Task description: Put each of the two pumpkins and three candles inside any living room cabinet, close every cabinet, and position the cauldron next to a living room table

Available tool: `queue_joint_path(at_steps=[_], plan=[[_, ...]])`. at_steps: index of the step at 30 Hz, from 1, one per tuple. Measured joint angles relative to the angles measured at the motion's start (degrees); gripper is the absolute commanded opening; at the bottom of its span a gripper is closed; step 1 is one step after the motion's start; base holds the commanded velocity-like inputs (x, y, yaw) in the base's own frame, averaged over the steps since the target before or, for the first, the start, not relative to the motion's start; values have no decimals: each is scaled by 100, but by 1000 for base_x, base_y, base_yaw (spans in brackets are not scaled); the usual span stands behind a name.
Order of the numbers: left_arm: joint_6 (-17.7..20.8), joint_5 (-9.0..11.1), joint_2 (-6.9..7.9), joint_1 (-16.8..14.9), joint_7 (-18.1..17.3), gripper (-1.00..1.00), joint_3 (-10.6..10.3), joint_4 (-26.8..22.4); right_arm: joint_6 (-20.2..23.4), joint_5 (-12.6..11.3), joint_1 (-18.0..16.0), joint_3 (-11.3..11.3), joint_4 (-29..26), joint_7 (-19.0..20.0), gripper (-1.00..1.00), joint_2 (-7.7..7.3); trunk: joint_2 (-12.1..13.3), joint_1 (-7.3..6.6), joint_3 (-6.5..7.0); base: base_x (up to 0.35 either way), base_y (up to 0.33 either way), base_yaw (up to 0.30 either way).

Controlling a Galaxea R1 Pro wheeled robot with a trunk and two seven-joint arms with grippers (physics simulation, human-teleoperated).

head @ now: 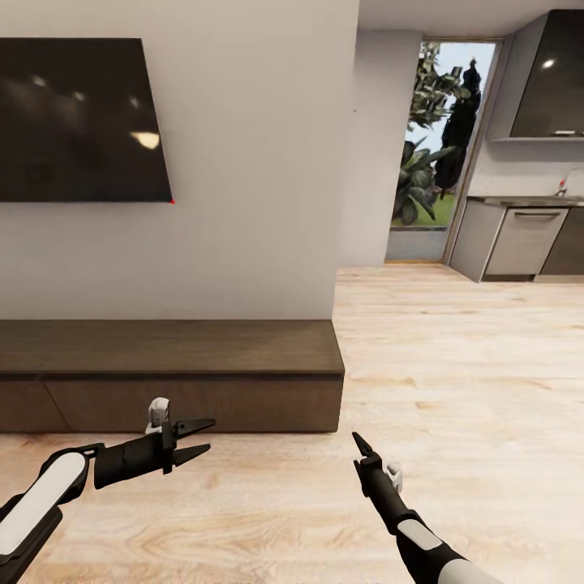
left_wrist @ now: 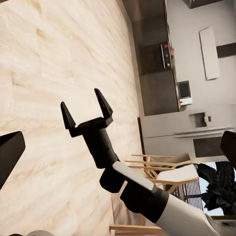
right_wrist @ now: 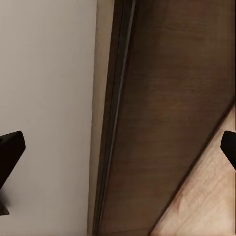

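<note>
1. Head view: the cabinet (head: 170,377) runs across the lower left of the frame, against the white wall, under a wall-mounted TV (head: 81,120) at upper left. Its flat front panels are all shut, top bare.
2. Left gripper (head: 195,439) sits at lower left of the frame, just in front of the cabinet's front panel, fingers spread, holding nothing.
3. Right gripper (head: 358,443) is lower center-right over the plank floor (head: 454,381), just off the cabinet's right front corner. From the head view I cannot tell its gap; in the left wrist view the right gripper (left_wrist: 87,107) shows at frame center with its 2 fingers spread, empty.
4. Right wrist view: cabinet (right_wrist: 167,128) face and wall, dark fingertips at the left and right frame edges, wide apart.
5. Upper right of head view: kitchen counter (head: 523,235) and a glazed door (head: 438,138) with greenery outside.
6. Left wrist view, lower right: wooden chairs (left_wrist: 162,169).
</note>
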Motion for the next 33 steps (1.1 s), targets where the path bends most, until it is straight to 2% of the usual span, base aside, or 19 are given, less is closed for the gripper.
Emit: queue_joint_path(at_steps=[7,14,25,33], plan=[[0,1,0,0,-5,100,-3,-7,-16,-5,0,0,-32,3,100,7,-281,154,-126,0,0,0],[0,14,0,-1,-8,100,-2,-137,-19,-10,0,0,-40,11,100,9,-282,154,-126,9,0,0],[-2,15,19,0,-7,100,-69,-228,-30,-7,0,0,-53,63,100,15,-282,154,-126,147,0,0],[-3,261,48,0,0,100,-95,-214,-49,4,0,3,-56,70,100,26,-282,152,-126,131,0,0]])
